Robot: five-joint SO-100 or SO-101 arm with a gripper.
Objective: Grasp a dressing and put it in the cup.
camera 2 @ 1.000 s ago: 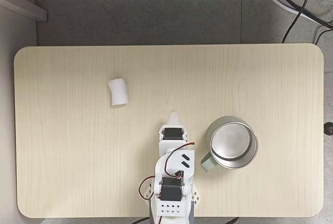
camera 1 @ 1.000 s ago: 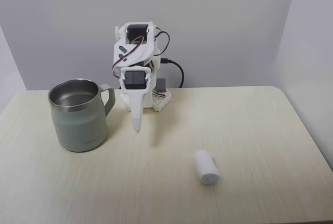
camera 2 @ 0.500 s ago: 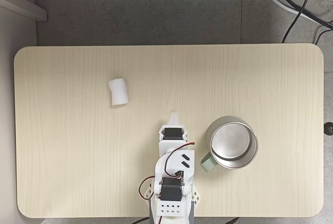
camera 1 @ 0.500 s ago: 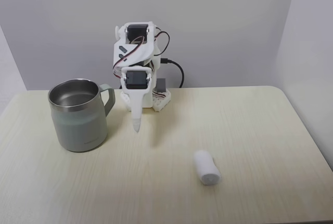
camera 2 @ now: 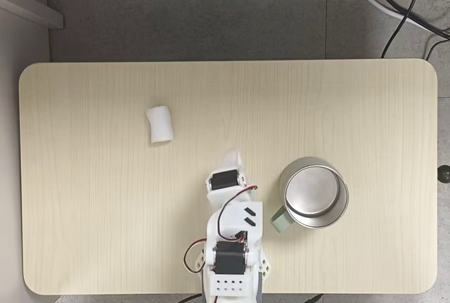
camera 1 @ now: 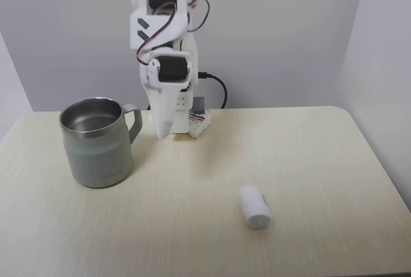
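The dressing (camera 1: 255, 206) is a small white roll lying on its side on the wooden table; from above, the dressing (camera 2: 159, 124) lies toward the left half. The cup (camera 1: 97, 142), a pale grey-green mug with a steel rim, stands upright at the left; from above, the cup (camera 2: 313, 192) sits right of the arm, handle toward the arm. My gripper (camera 1: 162, 132) hangs raised above the table near the arm's base, fingers together and pointing down with nothing between them. In the top-down fixed view the gripper (camera 2: 231, 157) lies between the dressing and the cup, apart from both.
The arm's base (camera 2: 230, 275) stands at the table's near edge in the top-down view. Black cables (camera 2: 404, 1) lie on the floor beyond the table. A wall (camera 1: 270, 26) rises behind the arm. Bare tabletop (camera 2: 316, 106) stretches around the dressing.
The arm has lifted: the gripper's tip rose well off the table and swung slightly toward the dressing's side. Dressing and cup have not moved.
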